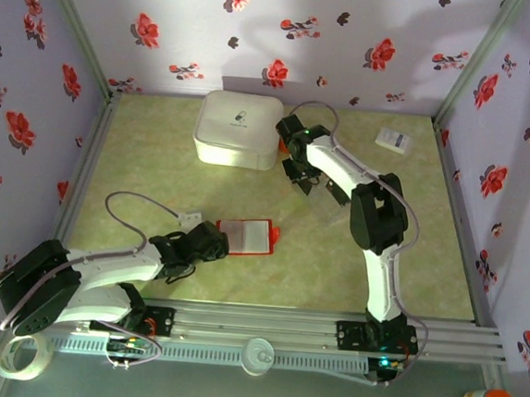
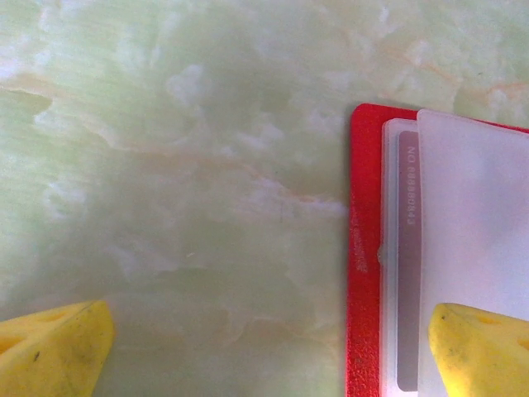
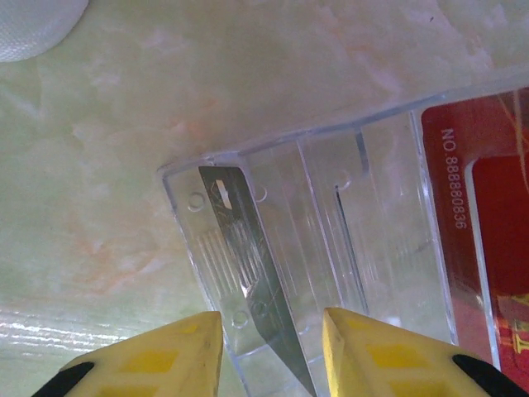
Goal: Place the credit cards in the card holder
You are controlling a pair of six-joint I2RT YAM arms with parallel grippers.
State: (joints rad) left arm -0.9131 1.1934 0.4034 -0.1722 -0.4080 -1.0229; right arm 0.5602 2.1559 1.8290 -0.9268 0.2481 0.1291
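A pale green marbled bench [image 1: 138,169], walled with flowered paper, carries a white rounded box [image 1: 238,129] at its far side. Two white-and-black arms reach in from the near rail.

The right arm [image 1: 378,227] stretches toward the far middle, just beside the white rounded box. The left arm [image 1: 111,264] lies low along the near left.

The card holder [image 1: 246,235], bright red and folded open with its pale inside up, lies flat on the near middle of the bench. It sits at the tip of the left arm.

Seen from the left wrist, the left claw [image 2: 264,351] stands spread wide and grips nothing. One yellow fingertip [image 2: 483,351] sits over the holder's frosted sleeve and the other over bare bench. A sleeved grey card [image 2: 407,273] shows through that frosted pocket, its printed number facing up.

Seen from the right wrist, the right claw [image 3: 273,347] is partly parted over a clear plastic case [image 3: 331,215] raised off the bench. A tilted grey card [image 3: 248,256] stands on edge in the case and runs between the fingers. Space shows on its left side, and no firm pinch can be seen. A red card [image 3: 488,248] lies flat in the case's right-hand compartment.

A small white box [image 1: 395,140] with blue print rests at the far right of the bench, well apart from both arms.
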